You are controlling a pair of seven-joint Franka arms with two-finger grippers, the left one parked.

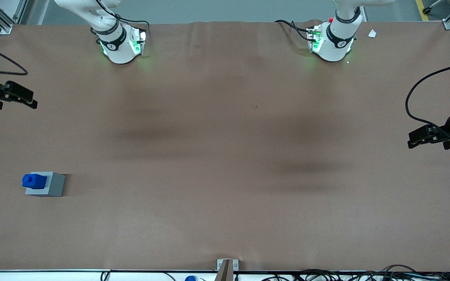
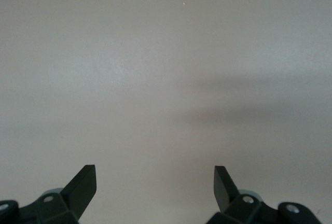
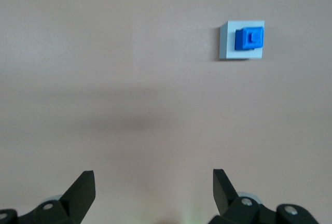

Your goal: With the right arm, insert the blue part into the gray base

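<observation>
Front view shows the right arm's hand [image 1: 33, 104] up over the working arm's end of the brown tabletop [image 1: 225, 156]. It is near the edge of that view. The gray base [image 1: 51, 185] sits on the tabletop, nearer to the front camera than the hand and well apart from it. The blue part [image 1: 34, 180] sits on top of the gray base. It looks pushed over toward one edge of the base, the edge closer to the working arm's end of the tabletop.

From the right wrist view, the hand [image 3: 154, 185] is wide open. Its two black fingers [image 3: 83, 187] stand far apart and hold nothing. Only bare tabletop [image 3: 104, 79] shows between them. The gray base [image 3: 226, 47] is out ahead of the hand and off to one side, not lined up with the gap. The blue part [image 3: 249, 39] on it has its little knob facing up.
</observation>
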